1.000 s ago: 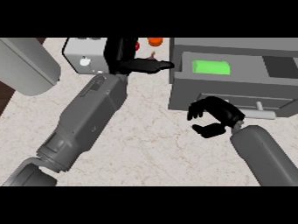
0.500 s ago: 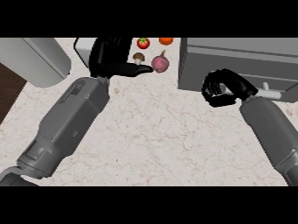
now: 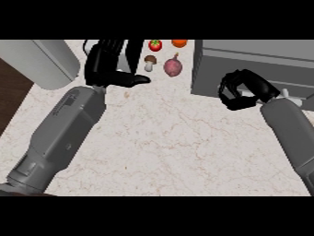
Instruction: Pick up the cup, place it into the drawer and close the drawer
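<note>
1. The closing step is judged to be done: the right hand (image 3: 241, 90), fingers curled and holding nothing, is set against the front of the drawer (image 3: 268, 76) at 2 o'clock.
2. No further push toward 12 o'clock is called for next.
3. The cup is not visible (presumably inside the drawer); the contents cannot be told.
4. The left hand (image 3: 112, 64) is held at 11 o'clock, fingers straight, beside a mushroom (image 3: 149, 61).

Even, flat, bright lighting, no glare. No shadows under the forearms on the marble surface (image 3: 159, 143). Black hands show little shading.
</note>
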